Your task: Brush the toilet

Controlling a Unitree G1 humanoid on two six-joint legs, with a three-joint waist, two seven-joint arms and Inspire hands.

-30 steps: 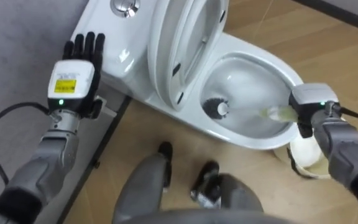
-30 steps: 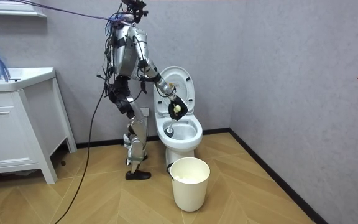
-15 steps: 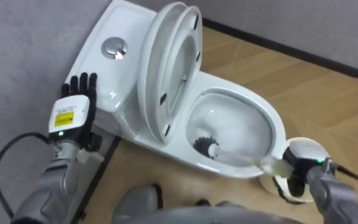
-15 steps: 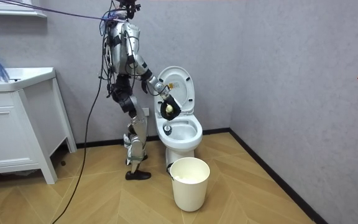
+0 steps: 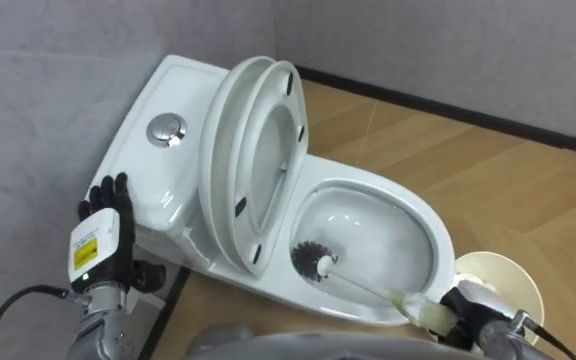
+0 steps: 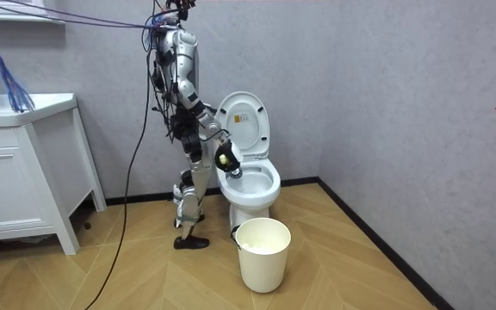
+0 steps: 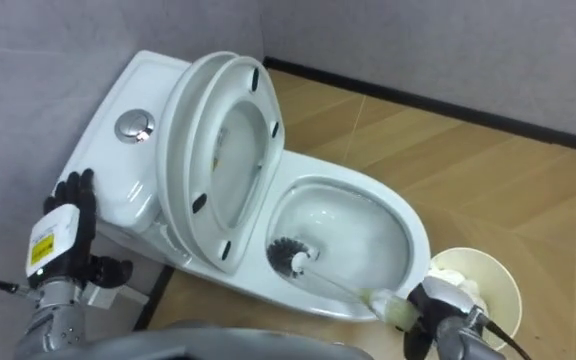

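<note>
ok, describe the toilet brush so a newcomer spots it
Find the white toilet against the grey wall, seat raised. In its bowl sits the toilet brush, handle running back to the right hand. Only dark, bristly thing on white porcelain.

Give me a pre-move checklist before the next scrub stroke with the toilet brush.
1. White plastic lid and seat raised upright: ok.
2. Dark bristle head of the long-handled toilet brush inside the white ceramic bowl: ok.
3. Right hand hold on the brush handle: ok; it sits at the view's lower edge.
4. Left hand open, beside the white tank, away from the bowl: ok.
5. Round white bin clear of the right arm: ok; it stands on the floor just below that hand.
</note>
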